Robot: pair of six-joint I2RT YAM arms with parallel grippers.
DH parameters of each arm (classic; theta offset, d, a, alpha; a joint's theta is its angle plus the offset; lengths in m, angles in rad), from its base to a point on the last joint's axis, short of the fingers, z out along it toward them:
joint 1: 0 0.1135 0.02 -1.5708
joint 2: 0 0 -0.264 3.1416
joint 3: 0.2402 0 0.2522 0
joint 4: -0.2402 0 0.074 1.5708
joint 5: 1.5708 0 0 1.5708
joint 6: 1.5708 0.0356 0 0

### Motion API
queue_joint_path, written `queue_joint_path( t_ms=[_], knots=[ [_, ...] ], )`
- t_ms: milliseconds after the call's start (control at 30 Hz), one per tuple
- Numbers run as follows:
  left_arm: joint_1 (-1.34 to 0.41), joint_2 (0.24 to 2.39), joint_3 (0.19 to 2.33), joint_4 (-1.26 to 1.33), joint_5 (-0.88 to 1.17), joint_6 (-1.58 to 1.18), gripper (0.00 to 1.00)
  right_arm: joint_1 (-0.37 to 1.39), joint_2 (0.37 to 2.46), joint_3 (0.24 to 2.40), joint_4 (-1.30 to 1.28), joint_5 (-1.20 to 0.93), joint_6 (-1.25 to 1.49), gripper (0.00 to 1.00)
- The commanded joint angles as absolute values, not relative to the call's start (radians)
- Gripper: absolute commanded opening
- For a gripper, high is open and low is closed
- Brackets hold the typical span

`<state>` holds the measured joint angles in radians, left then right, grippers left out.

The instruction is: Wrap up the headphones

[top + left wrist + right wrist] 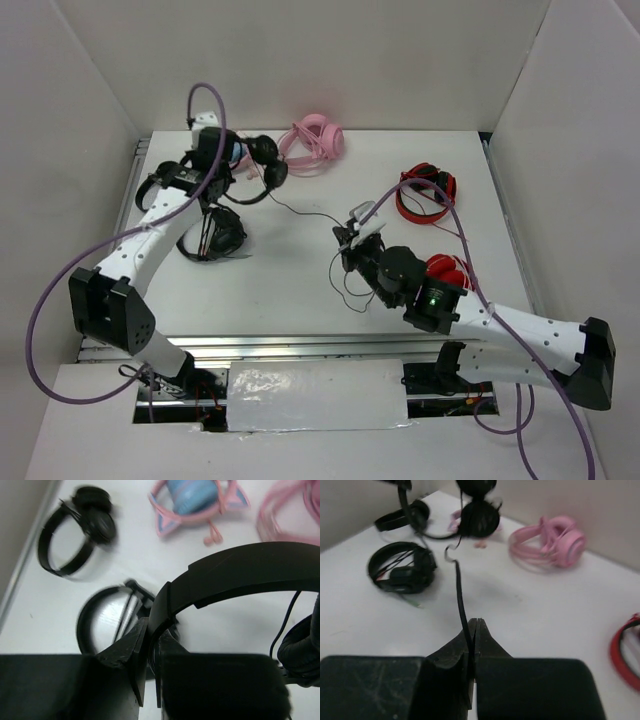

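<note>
The slim black headphones [266, 150] hang at the back left, held off the table. My left gripper [222, 172] is shut on their thin headband [235, 575], which runs between its fingertips [131, 645] in the left wrist view, with one earcup [300, 650] at the right edge. The long thin cable [305, 214] runs from the earcups across the table to my right gripper [350, 238]. The right gripper [474, 625] is shut on the cable [459, 587], which rises from the jaws toward the earcups [479, 517].
A bulkier black headset [215, 235] lies on the table below the left gripper. A smaller black pair [75, 535] lies at the far left. Pink headphones [315, 140] lie at the back, red headphones [425, 195] at the right. White walls enclose the table.
</note>
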<state>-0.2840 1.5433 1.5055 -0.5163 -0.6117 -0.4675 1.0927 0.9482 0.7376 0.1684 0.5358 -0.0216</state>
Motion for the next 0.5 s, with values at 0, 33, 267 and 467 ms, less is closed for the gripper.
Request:
queue_joint_path(
  t_ms=[0, 33, 267, 467],
  knots=[
    [-0.397, 1.517, 1.453, -0.428, -0.566, -0.382, 0.00, 1.095, 0.985, 0.788, 0.250, 0.640, -0.341, 0.00],
    [-0.429, 1.513, 1.418, -0.446, -0.575, -0.362, 0.00, 1.077, 1.009, 0.807, 0.283, 0.640, -0.438, 0.00],
    [-0.679, 1.448, 1.206, -0.425, -0.575, -0.238, 0.00, 0.953, 1.039, 0.948, 0.207, 0.405, -0.614, 0.00],
    [-0.822, 1.294, 1.050, -0.368, -0.509, -0.227, 0.00, 0.832, 1.054, 0.971, 0.114, 0.247, -0.603, 0.00]
  ],
)
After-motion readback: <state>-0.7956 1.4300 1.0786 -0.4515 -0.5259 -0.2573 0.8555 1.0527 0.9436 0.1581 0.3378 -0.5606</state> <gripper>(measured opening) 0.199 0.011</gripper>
